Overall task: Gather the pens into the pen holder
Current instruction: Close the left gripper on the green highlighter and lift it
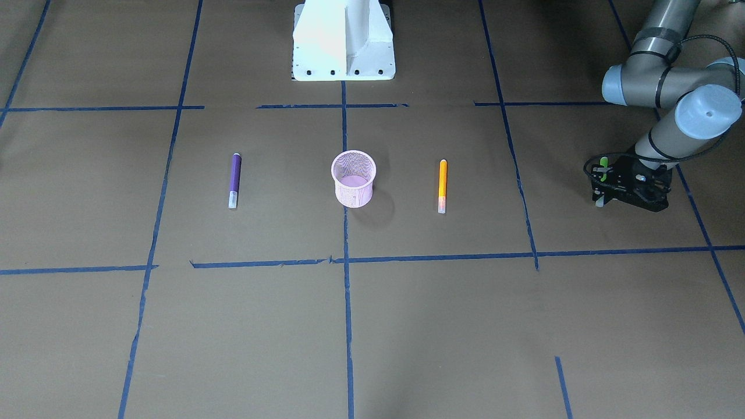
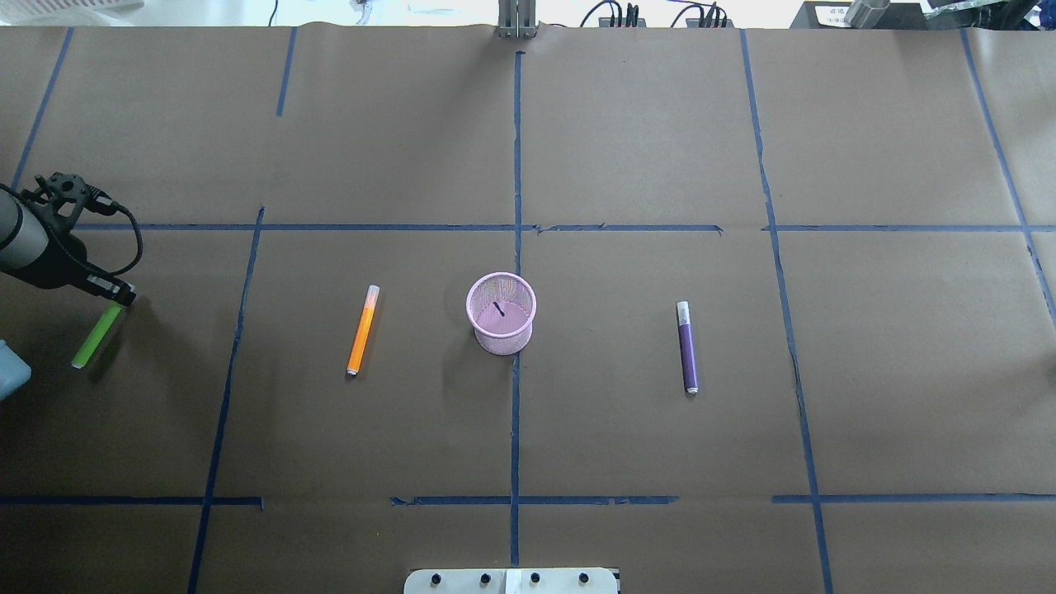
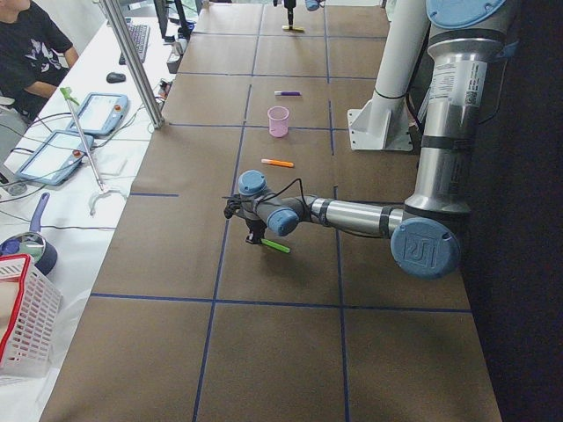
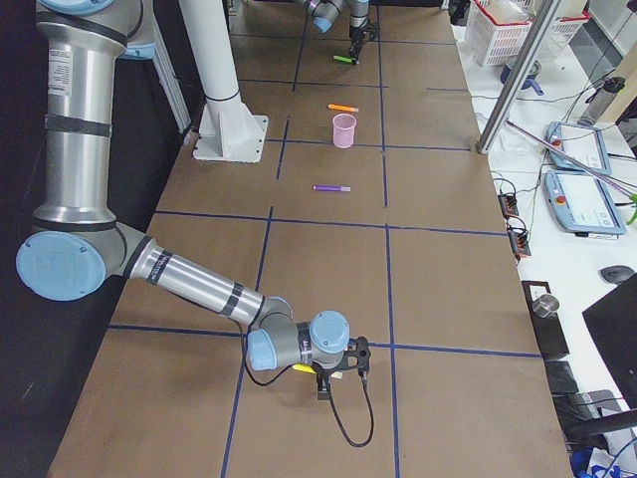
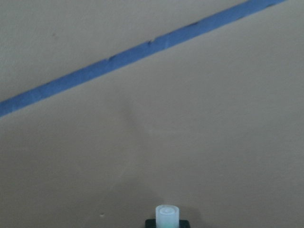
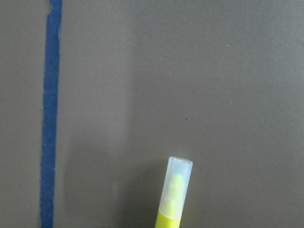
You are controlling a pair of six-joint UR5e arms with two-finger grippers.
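Pink mesh pen holder (image 2: pixel 501 313) upright at centre of table (image 2: pixel 627 429). Orange pen (image 2: pixel 362 330) and purple pen (image 2: pixel 687 346) flat on either side. Green pen (image 2: pixel 96 335) tilted in left claw (image 2: pixel 122 299), near left edge.

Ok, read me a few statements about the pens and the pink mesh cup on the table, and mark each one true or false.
1. The pink wire-mesh cup stands upright between the slim orange pen and the slim purple pen. True.
2. The slim orange pen is inside the cup. False: it lies flat on the brown paper-covered table, apart from the cup.
3. The left gripper holds the slim green pen. True.
4. The slim purple pen lies on the robot's left of the cup. False: it is on the robot's right.
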